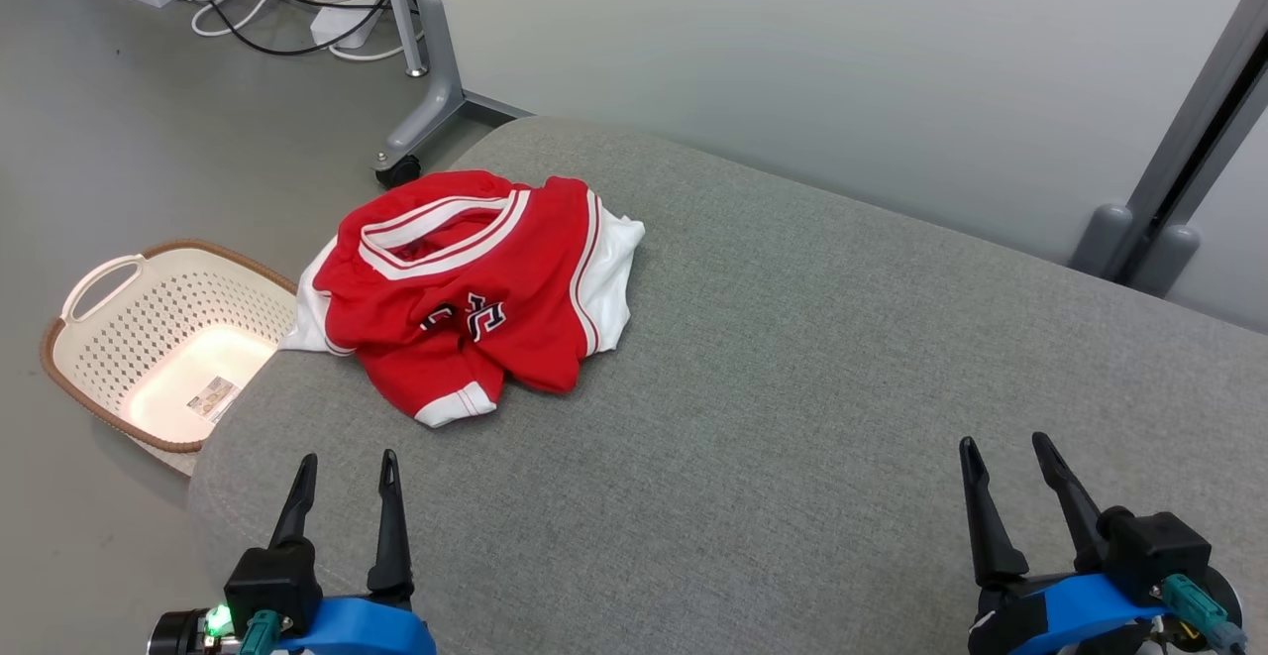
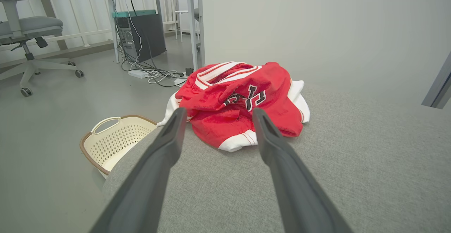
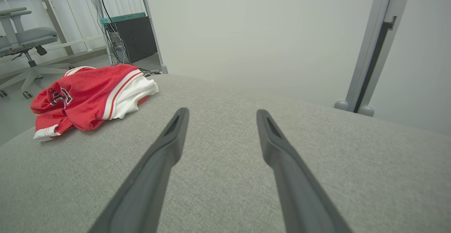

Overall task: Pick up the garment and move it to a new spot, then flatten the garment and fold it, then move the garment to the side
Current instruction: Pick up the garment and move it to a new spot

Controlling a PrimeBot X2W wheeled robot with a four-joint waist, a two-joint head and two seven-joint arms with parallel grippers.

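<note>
Grey surface (image 1: 792,387), garment (image 1: 475,288) heaped near left edge; left claw (image 1: 349,457) and right claw (image 1: 1003,440) spread, empty, poised for pickup.

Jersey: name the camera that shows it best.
Head view: the jersey lies unblocked, seen from above. In the left wrist view the left gripper's fingers cover part; the right wrist view shows it low-angle at the left.
</note>
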